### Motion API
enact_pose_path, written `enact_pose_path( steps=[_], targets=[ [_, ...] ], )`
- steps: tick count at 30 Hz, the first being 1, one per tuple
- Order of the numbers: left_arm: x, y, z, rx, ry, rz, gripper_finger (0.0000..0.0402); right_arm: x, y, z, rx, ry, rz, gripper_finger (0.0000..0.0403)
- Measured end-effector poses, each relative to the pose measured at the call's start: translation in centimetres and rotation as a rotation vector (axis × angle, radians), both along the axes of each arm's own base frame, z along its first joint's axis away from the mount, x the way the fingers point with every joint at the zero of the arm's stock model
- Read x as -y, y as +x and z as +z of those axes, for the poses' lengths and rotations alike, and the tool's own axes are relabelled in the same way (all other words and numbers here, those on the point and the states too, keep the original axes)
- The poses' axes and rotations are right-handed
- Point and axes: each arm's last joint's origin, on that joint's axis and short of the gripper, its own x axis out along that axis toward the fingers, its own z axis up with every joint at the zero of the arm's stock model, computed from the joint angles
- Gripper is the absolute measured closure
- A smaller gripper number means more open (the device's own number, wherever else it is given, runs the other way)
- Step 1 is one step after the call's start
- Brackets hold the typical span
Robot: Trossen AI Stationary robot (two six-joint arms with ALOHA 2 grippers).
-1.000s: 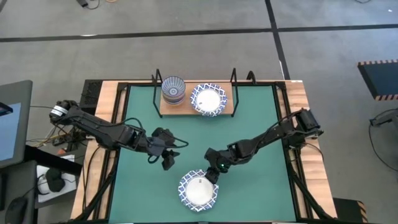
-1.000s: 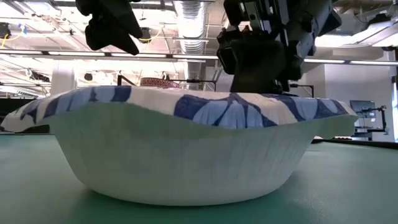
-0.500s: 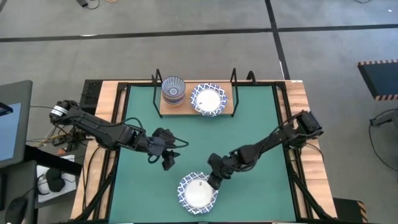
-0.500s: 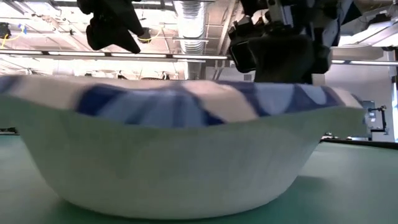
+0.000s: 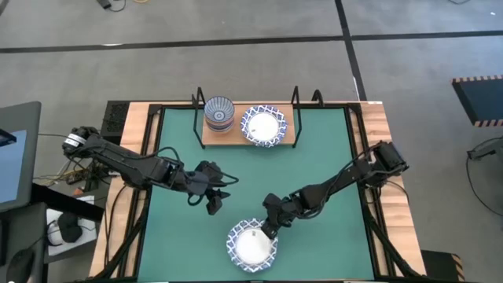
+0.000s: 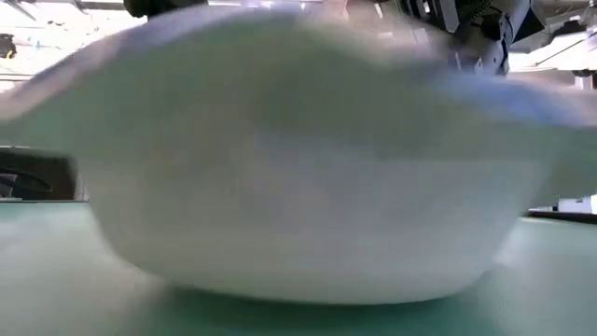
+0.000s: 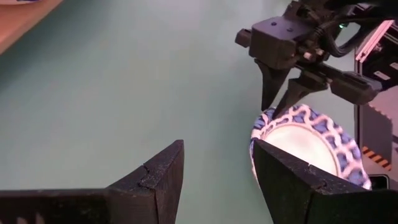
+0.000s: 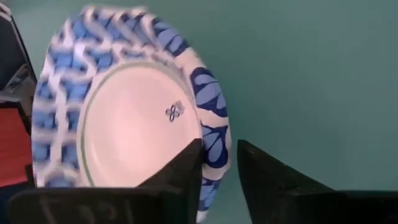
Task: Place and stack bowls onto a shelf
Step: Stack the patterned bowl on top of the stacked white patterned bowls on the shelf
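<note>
Green matte tabletop (image 5: 314, 157): white bowl (image 5: 251, 244) w/ blue scalloped rim sits at near edge. Right gripper (image 5: 269, 228) pinches that rim between narrowed fingers, prob. to lift it. Left gripper (image 5: 214, 204) hovers nearby, partly open, empty. Wood shelf (image 5: 287, 135) at far side already holds two bowls.

Right gripper (image 7: 281, 102) pinching bowl (image 7: 309, 144) rim
</note>
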Motion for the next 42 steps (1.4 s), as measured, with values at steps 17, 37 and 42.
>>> enact_pose_path(
  steps=[17,37,42],
  targets=[
    [0.9,4.4,-3.1,0.007,-0.074,-0.187,0.0226,2.5,-1.5,4.8,0.081,-0.173,-0.037,0.0381],
    [-3.2,5.6,-2.5,0.072,-0.004,-0.094,0.0309,5.2,-5.0,12.5,0.293,-0.321,-0.099,0.0381],
    [-3.8,5.7,-2.5,0.081,-0.016,-0.089,0.0391,5.7,-5.2,13.0,0.305,-0.321,-0.104,0.0373]
  ],
)
